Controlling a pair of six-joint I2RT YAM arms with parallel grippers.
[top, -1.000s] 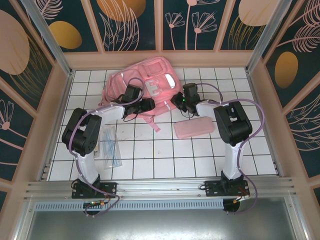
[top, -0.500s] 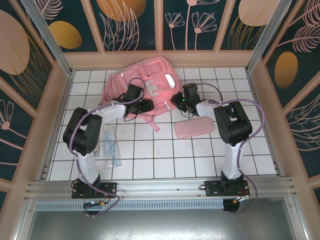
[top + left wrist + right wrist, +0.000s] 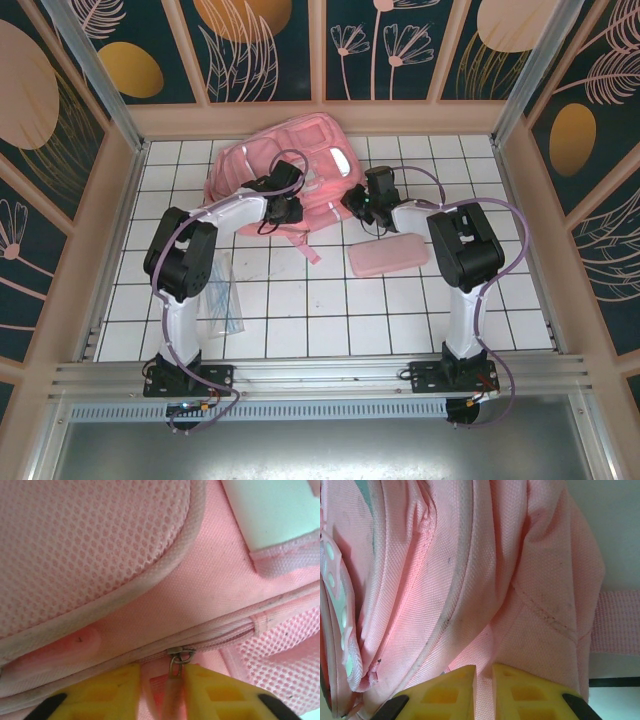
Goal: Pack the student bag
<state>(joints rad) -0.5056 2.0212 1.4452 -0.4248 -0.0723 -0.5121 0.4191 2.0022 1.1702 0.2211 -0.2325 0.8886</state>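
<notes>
Zip pull (image 3: 175, 661) sits at 12 o'clock from my left jaws, which are closing on its tab, and the zip track runs off toward 2 o'clock. My right jaws pinch the student bag (image 3: 235, 170), which lies at the desk's (image 3: 330, 300) 12 o'clock end.

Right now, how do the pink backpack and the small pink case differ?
The student bag is far larger than the pencil case. The bag is bulky, with straps and silver strips; the case is flat and plain. The left gripper is closing on the bag's zip tab and the right gripper pinches the bag; the case lies apart, untouched. Both are pink, on the tiled table.
</notes>
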